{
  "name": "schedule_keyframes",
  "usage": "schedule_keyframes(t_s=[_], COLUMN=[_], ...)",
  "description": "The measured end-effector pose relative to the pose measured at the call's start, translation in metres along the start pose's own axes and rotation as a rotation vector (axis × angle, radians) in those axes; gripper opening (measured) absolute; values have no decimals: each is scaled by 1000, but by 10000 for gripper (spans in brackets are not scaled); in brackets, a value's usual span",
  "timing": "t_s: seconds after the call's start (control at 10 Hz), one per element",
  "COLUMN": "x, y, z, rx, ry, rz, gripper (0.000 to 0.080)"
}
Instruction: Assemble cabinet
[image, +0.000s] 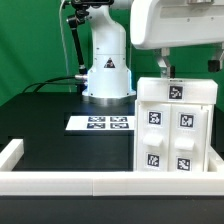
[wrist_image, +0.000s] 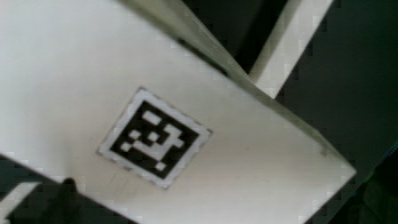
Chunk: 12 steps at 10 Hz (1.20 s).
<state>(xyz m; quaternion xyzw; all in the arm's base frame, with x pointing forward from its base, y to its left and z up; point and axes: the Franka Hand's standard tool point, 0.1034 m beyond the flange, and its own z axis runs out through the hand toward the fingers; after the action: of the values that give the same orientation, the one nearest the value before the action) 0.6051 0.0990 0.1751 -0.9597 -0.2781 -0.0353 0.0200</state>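
Observation:
The white cabinet (image: 172, 125) stands upright at the exterior view's right, with a tag on its top part and several tags on its front. My gripper (image: 164, 68) hangs just above its top, fingers pointing down and close to or touching the top edge. In the wrist view a white cabinet panel (wrist_image: 249, 170) with one black-and-white tag (wrist_image: 157, 137) fills most of the frame, very close. One dark fingertip (wrist_image: 32, 205) shows at the panel's edge; the other is hidden. The jaws are open and grip nothing.
The marker board (image: 100, 123) lies flat on the black table in front of the robot base (image: 107, 75). A long white border rail (image: 70, 182) runs along the table's front, with a short end piece (image: 10, 153) at the exterior view's left.

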Motion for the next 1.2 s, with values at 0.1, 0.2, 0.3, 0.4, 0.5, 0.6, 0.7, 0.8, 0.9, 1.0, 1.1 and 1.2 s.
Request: schedule_keyframes(t_s=[0.1, 0.2, 0.3, 0.4, 0.5, 0.6, 0.7, 0.8, 0.9, 1.0, 1.1, 1.2], x=[-2, -3, -4, -5, -6, -7, -9, -10, -12, -13, -13, -14], y=[3, 5, 5, 7, 9, 10, 12, 13, 13, 12, 13, 13], z=[1, 2, 2, 3, 3, 5, 8, 11, 17, 20, 21, 21], rx=[-6, -8, -11, -12, -17, -17, -20, -22, -18, -14, -13, -13], ry=[0, -4, -6, -11, -18, -22, -31, -36, -41, -45, -46, -46], rz=[-161, -270, -342, -446, -551, -587, -694, -758, -750, -749, -748, -743], gripper=[797, 797, 797, 797, 797, 797, 797, 797, 797, 797, 797, 670])
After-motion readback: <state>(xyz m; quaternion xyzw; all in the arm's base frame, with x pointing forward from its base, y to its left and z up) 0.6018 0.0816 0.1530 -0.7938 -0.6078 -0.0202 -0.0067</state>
